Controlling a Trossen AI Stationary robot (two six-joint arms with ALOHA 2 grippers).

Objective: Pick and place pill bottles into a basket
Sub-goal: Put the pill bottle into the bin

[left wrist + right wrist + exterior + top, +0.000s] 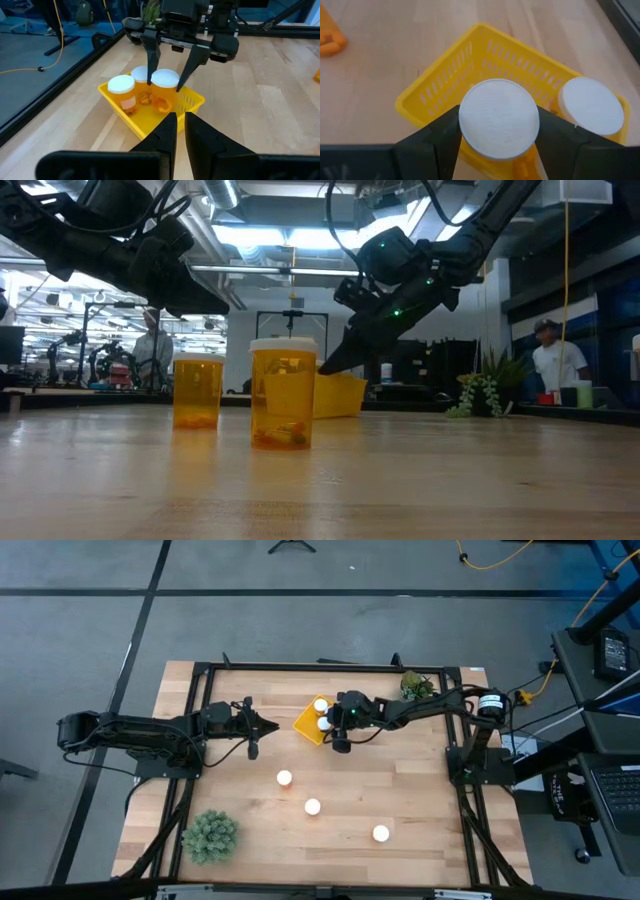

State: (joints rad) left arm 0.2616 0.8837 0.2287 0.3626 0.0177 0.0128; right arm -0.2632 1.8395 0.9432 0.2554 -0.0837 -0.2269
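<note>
**Pill bottle sits between right jaws, upright, over basket**

Pill bottle w/ orange plastic body and round white cap stands upright inside the low-walled bright yellow plastic basket, long axis vertical, straight between the fingers of the right gripper. Jaws stand wide, one finger each side of the cap, gripping or just about touching; can't tell if it's let go yet. Second white-capped orange bottle stands beside it in the basket, caps nearly touching.

Coming move, my guess: open and lift straight up, since the neighbour bottle is close.

Basket lies at 12 o'clock of table centre. Three more bottles wait on the light wooden table, from 7 to 5 o'clock of the basket, well apart.

Left gripper waits at 9 o'clock of the basket, fingers nearly together, empty, pointing at it.
</note>
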